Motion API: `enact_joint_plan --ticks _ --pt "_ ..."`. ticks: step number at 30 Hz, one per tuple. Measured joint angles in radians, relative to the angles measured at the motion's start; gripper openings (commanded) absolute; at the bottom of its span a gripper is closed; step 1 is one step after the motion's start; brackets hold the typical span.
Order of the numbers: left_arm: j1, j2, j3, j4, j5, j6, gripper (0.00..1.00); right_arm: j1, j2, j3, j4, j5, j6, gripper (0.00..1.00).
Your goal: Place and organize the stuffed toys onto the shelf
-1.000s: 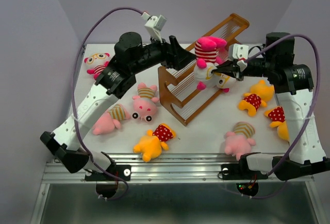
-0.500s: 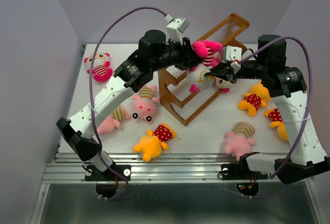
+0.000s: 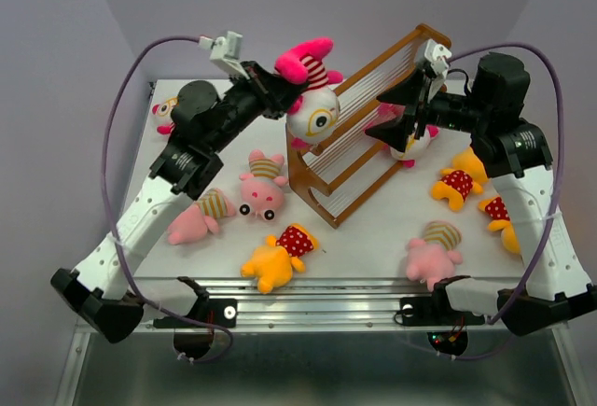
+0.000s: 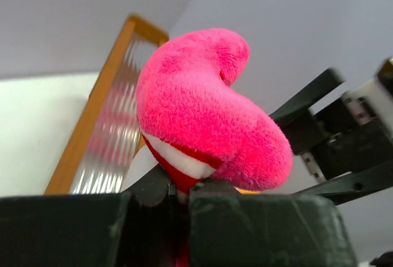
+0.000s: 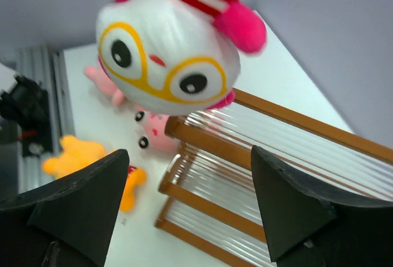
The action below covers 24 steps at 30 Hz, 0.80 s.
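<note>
Top external view: the white-faced toy with orange glasses hangs head down in the air at the far left end of the shelf, its pink legs uppermost. The left claw is clamped on it. In the left wrist view the fingers are pinched tight on the striped shirt just under a pink leg. Whether the head touches the shelf's top rail cannot be told.

The shelf stands slantwise in the middle of the desk, running from near centre toward the far right.

The right claw is on the right side of the shelf, spread wide with nothing between its fingers, and it points left toward the hanging toy. A hidden toy, white and pink, lies mostly behind this claw, on the shelf.

Pink toys lie on the desk, two left of the shelf and one near right. Yellow toys lie there too, one near and left of centre, two at the right. A corner toy with glasses lies at the far left.
</note>
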<state>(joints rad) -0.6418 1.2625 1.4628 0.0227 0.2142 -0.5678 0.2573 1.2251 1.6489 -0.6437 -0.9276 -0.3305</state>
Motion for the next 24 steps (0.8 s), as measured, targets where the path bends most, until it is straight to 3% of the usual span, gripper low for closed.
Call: enact_joint_plan --ticks 2,4,8,11,14,19,24 --pt "0.032 -0.069 -0.058 0.089 -0.015 -0.043 0.0 0.0 0.003 0.0 0.059 0.008 0.127 0.97" --pt "0.055 -0.135 -0.106 0.174 -0.021 -0.083 0.0 0.0 0.008 -0.003 0.122 0.011 0.24 0.99" --pt "0.068 -0.185 -0.142 0.301 -0.024 -0.148 0.0 0.0 0.005 -0.092 0.335 -0.017 0.504 1.0" --pt "0.069 -0.185 -0.167 0.373 -0.024 -0.192 0.0 0.0 -0.009 -0.288 0.641 -0.05 0.772 1.0" --pt "0.069 -0.179 -0.193 0.422 -0.024 -0.23 0.0 0.007 0.036 -0.336 0.792 -0.063 0.948 1.0" --pt "0.07 -0.156 -0.213 0.493 -0.025 -0.287 0.0 0.052 0.106 -0.309 0.978 -0.062 1.113 1.0" --pt "0.07 -0.139 -0.213 0.536 -0.024 -0.31 0.0 0.127 0.145 -0.231 1.056 -0.058 1.168 0.99"
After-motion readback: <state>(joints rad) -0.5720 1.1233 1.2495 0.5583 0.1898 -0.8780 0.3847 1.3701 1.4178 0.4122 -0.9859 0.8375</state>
